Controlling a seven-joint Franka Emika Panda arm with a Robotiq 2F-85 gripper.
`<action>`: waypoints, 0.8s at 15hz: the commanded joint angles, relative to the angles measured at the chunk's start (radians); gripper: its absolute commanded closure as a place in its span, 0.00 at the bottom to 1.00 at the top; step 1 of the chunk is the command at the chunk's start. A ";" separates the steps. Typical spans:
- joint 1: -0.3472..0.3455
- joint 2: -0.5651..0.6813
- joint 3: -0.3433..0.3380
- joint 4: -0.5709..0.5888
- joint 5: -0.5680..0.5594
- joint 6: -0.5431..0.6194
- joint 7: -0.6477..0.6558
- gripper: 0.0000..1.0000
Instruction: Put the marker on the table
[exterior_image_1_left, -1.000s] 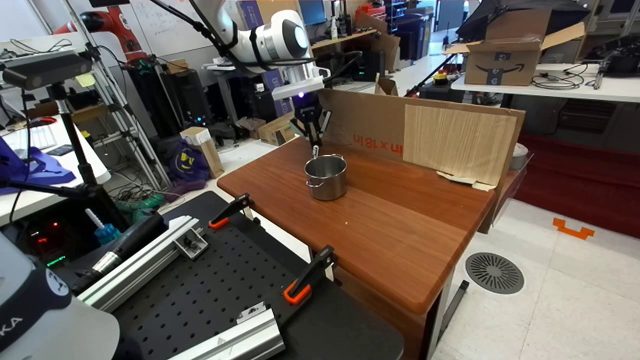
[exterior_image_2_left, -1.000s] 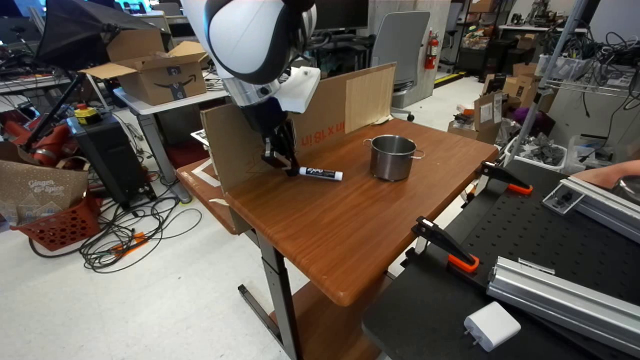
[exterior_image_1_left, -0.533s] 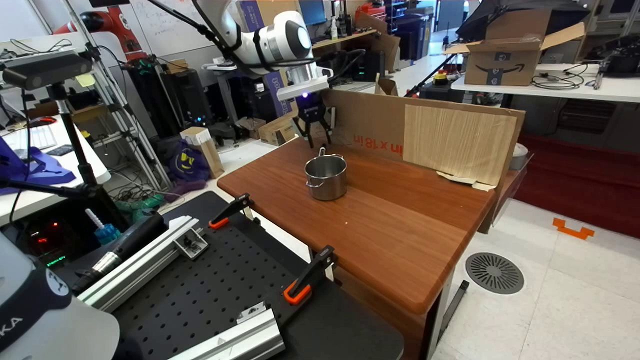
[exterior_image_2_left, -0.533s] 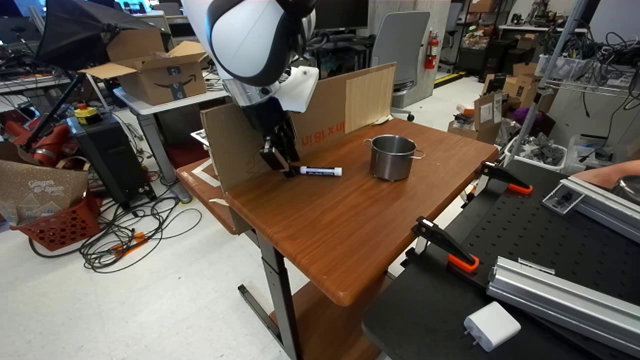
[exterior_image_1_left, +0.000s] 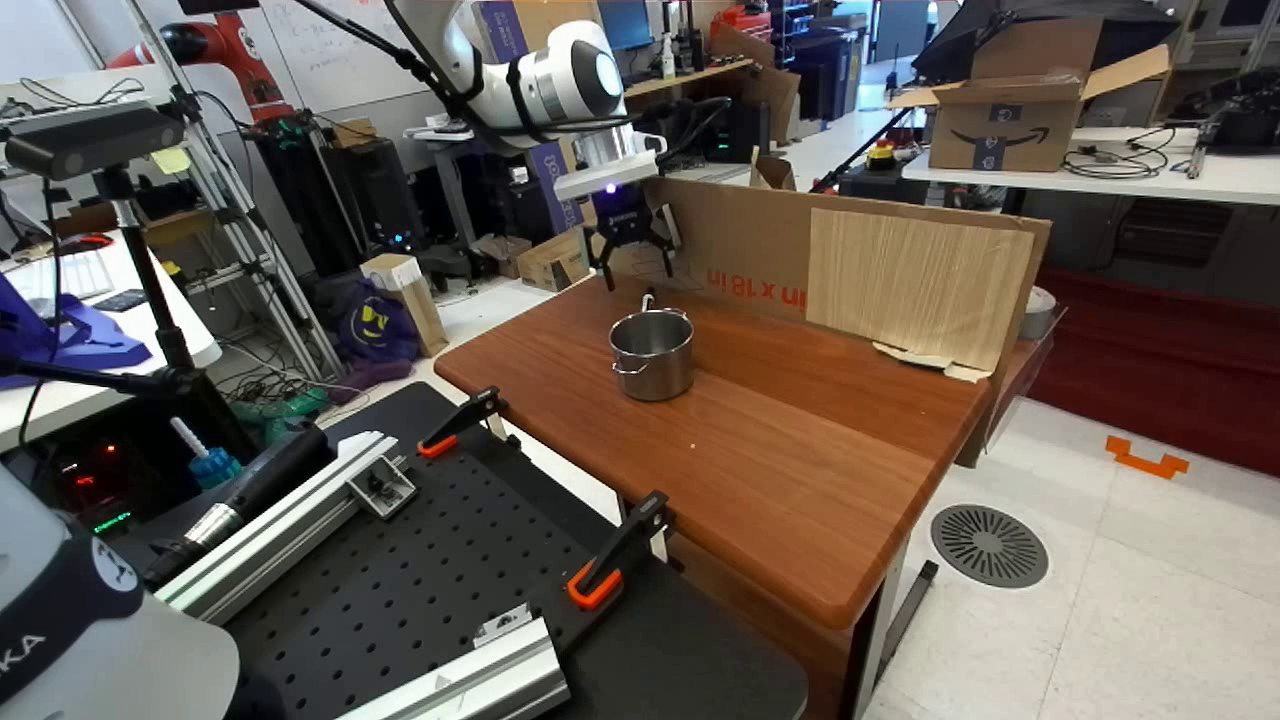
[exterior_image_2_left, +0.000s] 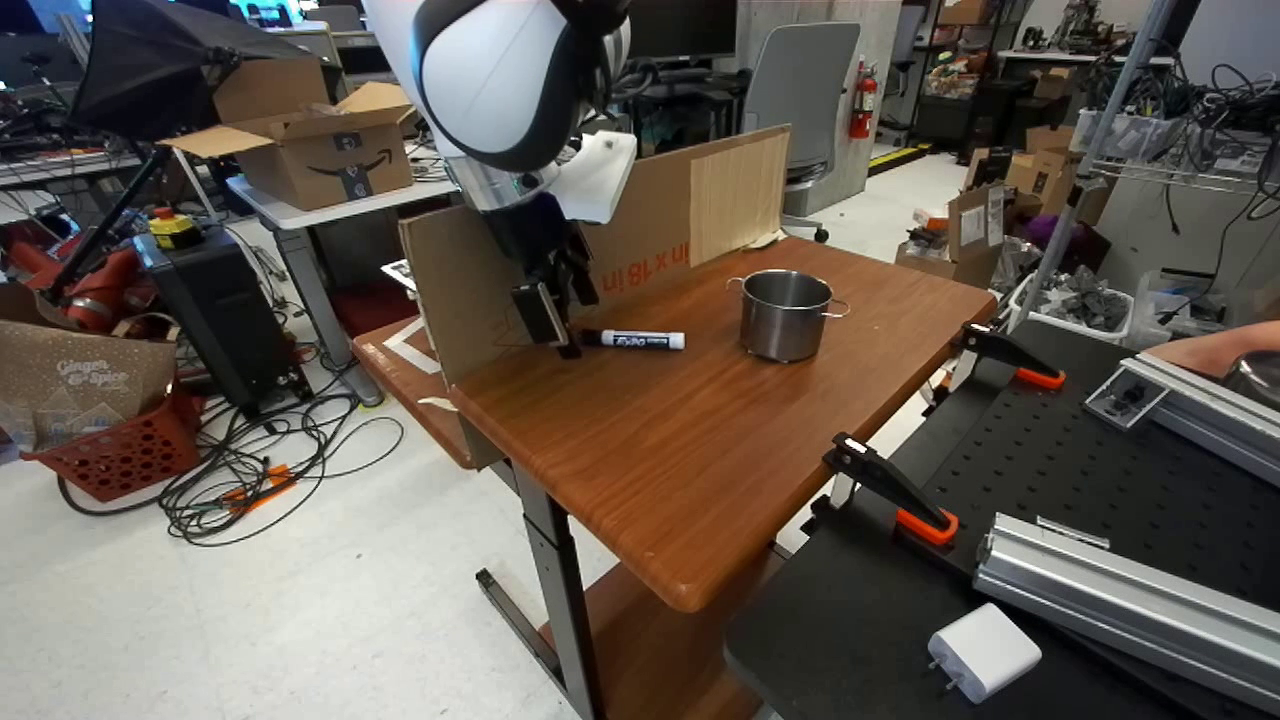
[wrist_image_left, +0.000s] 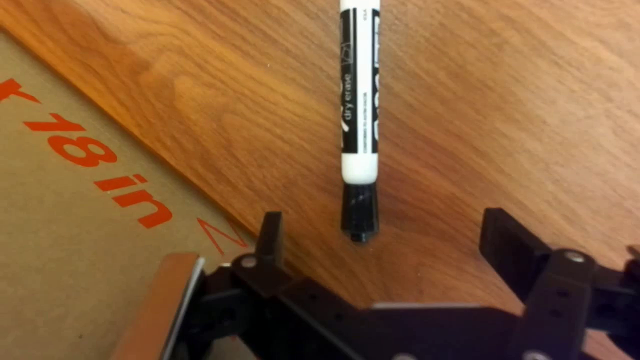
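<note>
A white-and-black dry-erase marker (exterior_image_2_left: 635, 341) lies flat on the reddish-brown table (exterior_image_2_left: 690, 440), near the upright cardboard. In the wrist view the marker (wrist_image_left: 359, 100) points its black cap down toward my gripper (wrist_image_left: 383, 214). Its fingers are spread wide on either side of the cap, touching neither side of it. An exterior view shows the gripper (exterior_image_1_left: 640, 279) open just above the tabletop, with only the tip of the marker (exterior_image_1_left: 648, 299) showing behind the metal pot.
The grey metal pot (exterior_image_2_left: 785, 318) stands on the table a short way from the marker. A cardboard panel (exterior_image_1_left: 745, 240) rises along one edge, close beside the gripper. Black clamps with orange pads (exterior_image_1_left: 597, 586) hold the perforated board (exterior_image_1_left: 420, 590) near the table's opposite edge.
A second ago the gripper was shut on the marker's cap end. Since then the fingers have spread apart and let go, and the marker has settled level on the table.
</note>
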 joint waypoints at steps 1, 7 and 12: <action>0.010 0.007 -0.008 0.029 -0.001 -0.017 -0.008 0.00; 0.006 -0.065 0.008 -0.036 0.002 0.022 -0.004 0.00; 0.011 -0.067 0.009 -0.015 0.005 -0.004 -0.001 0.00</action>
